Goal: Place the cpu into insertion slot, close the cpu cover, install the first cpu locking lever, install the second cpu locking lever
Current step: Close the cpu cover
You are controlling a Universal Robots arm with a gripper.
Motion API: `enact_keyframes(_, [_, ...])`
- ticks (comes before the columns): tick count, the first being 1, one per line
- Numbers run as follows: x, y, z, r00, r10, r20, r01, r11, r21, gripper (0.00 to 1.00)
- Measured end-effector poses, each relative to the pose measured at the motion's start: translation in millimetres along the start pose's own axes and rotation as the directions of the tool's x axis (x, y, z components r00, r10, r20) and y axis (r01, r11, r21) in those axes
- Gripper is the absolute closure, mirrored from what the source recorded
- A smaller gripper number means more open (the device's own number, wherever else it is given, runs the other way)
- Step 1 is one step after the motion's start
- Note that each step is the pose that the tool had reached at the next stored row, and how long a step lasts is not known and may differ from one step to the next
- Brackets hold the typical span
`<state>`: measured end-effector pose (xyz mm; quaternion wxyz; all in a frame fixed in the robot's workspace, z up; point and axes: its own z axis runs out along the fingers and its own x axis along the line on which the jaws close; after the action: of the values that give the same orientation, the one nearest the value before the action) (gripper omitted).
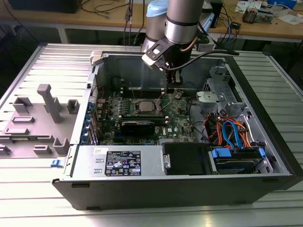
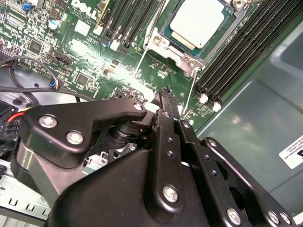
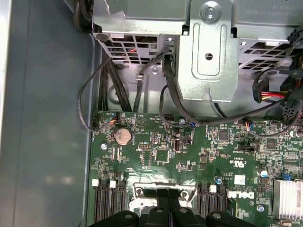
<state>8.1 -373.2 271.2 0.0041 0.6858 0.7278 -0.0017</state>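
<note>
1 gripper (image 2: 165,93), jaws together, near cpu (image 2: 198,21)

I stand before a wide table of ribbed aluminium (image 1: 38,208), which fills the lower and left parts of the frame. The light of the room lies in pale bands along its grooves, brightest at the lower left. Some grey plastic fixtures (image 1: 47,101) stand on it at the middle left. Behind, along the top edge, runs a wooden workbench (image 1: 47,19). On it lie black cables (image 1: 102,5) at the top centre-left, and papers (image 1: 248,5) with small circuit boards (image 1: 258,16) at the upper right. Under the bench it is dark.
</note>
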Motion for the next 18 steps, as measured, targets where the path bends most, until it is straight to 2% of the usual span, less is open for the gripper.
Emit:
enact_keyframes(12, [-0.5,9.1,0.0,1.0000,0.000,0.0000,0.000,1.0000,0.0000,0.89])
enact_keyframes(18, [-1.2,19.2,0.2,1.0000,0.000,0.0000,0.000,1.0000,0.0000,0.89])
